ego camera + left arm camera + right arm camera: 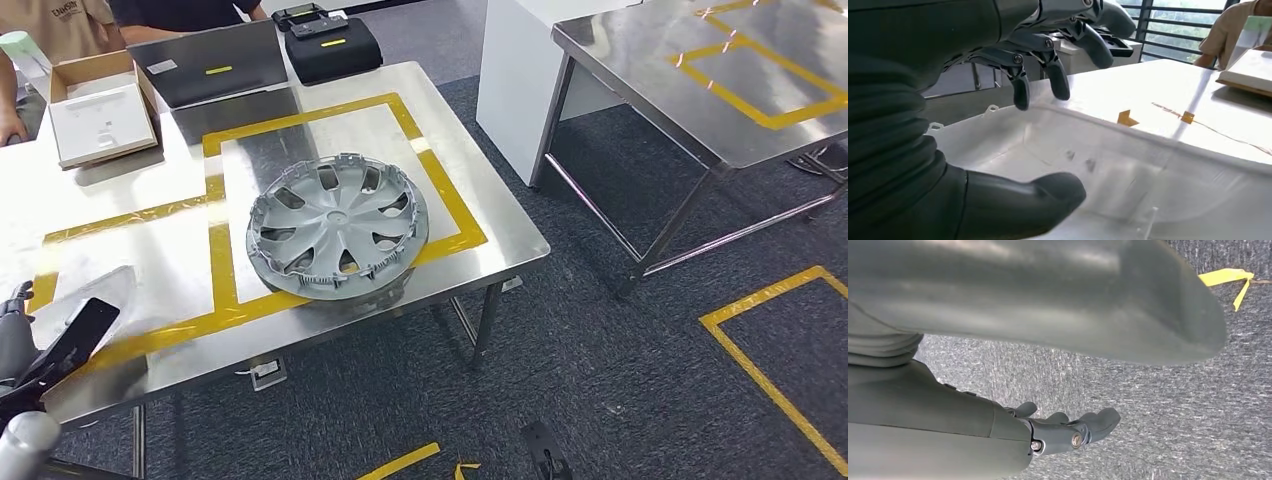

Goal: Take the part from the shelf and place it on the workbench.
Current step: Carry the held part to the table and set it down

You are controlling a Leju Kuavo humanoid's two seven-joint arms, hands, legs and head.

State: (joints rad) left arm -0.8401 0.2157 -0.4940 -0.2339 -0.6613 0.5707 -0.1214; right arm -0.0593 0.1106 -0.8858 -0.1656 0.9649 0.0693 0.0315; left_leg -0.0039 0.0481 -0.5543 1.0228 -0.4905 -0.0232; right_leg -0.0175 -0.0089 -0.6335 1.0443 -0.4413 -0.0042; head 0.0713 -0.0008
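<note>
Part: a pale translucent plastic part (1108, 170) lies at the near left corner of the workbench (480, 215), partly on the yellow tape lines (225, 265); in the head view it shows as a whitish curved piece (95, 290).
Left hand: the left hand (1048, 65) is over the part, thumb low on one side and the dark fingers (1020, 92) spread above the part's rim; it holds nothing that I can see.
Right hand: the right hand (1068, 432) hangs over the grey carpet (1158, 405), fingers a little curled, nothing in them.
Wheel cover: a silver wheel cover (338, 227) lies near the front edge, inside the taped rectangle.
Back edge: an open cardboard box (100, 110), an open dark laptop and a black case (330, 42).
Person: a person (60, 25) stands behind the far left corner.
Second table: a steel table (700, 80) stands well apart at the right.
</note>
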